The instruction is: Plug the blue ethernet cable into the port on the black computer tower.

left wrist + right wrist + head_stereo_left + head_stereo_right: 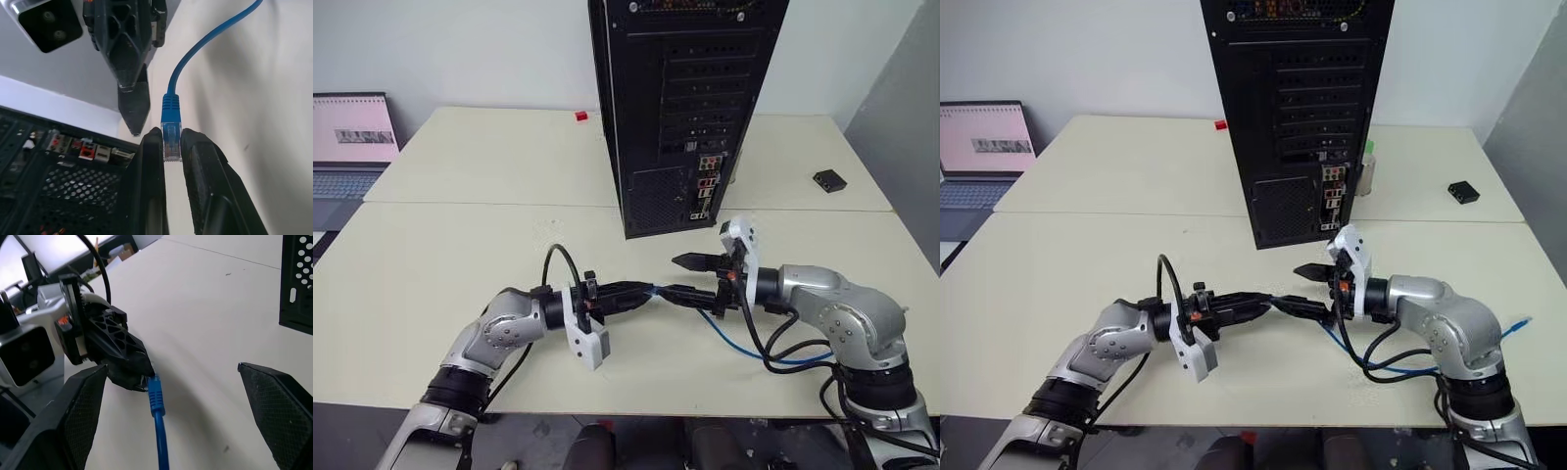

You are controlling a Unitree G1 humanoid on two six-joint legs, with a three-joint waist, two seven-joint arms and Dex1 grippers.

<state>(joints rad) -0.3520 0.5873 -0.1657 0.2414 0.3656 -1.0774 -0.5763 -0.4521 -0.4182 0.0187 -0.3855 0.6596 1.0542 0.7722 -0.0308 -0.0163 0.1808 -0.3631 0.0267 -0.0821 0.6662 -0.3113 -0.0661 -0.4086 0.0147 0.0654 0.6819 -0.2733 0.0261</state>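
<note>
Midway: left gripper (168,147) clamped on the blue ethernet cable (170,110) plug, right gripper (171,396) spread wide just beside, about to take over the plug for the black computer tower (690,108) beyond.

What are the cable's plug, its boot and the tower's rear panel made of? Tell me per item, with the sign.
Plug, pinched in the left gripper: clear hard plastic, apparently; light passes through it.
Boot of the blue ethernet cable: matte blue moulding, ribbed, probably soft plastic or rubber.
Rear panel of the black computer tower: likely black-painted sheet metal, punched with vent holes.
</note>
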